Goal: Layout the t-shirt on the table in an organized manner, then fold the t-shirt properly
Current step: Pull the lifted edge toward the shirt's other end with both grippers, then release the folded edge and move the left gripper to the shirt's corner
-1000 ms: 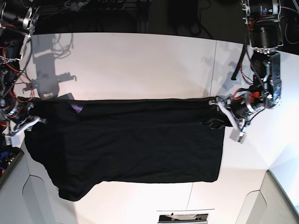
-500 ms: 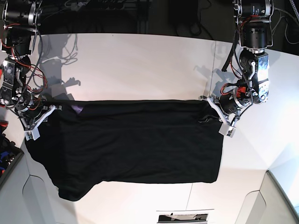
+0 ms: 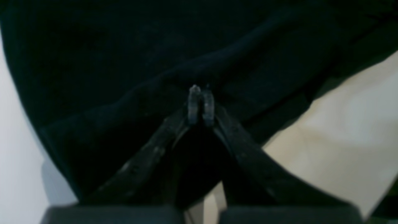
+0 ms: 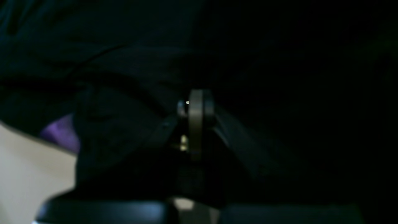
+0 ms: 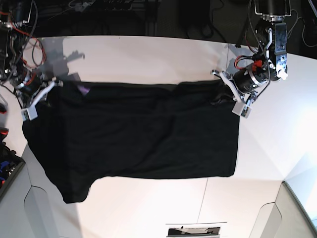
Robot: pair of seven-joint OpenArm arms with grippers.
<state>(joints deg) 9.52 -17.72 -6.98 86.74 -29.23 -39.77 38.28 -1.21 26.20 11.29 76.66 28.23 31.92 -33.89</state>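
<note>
Base view: a black t-shirt (image 5: 133, 134) lies spread across the middle of the white table (image 5: 148, 59), its far edge stretched taut between two tools. No brand, label or writing can be read on it; only a sliver of purple print (image 5: 85, 90) peeks out at the far edge, near the right tool (image 5: 47, 87). That tool is clamped shut on the shirt's corner there, while the left tool (image 5: 225, 89) is pinched shut on the opposite far corner, where the cloth bunches into folds. A sleeve (image 5: 74, 191) hangs toward the table's near edge. Bare tabletop lies open beyond the shirt's far edge and past its hem on the left tool's side, crossed by a thin dark seam (image 5: 227, 67). Wrist views show each pair of fingertips pressed together over dark fabric, the left's (image 3: 200, 104) on a creased hem, the right's (image 4: 196, 109) beside the purple patch.
</note>
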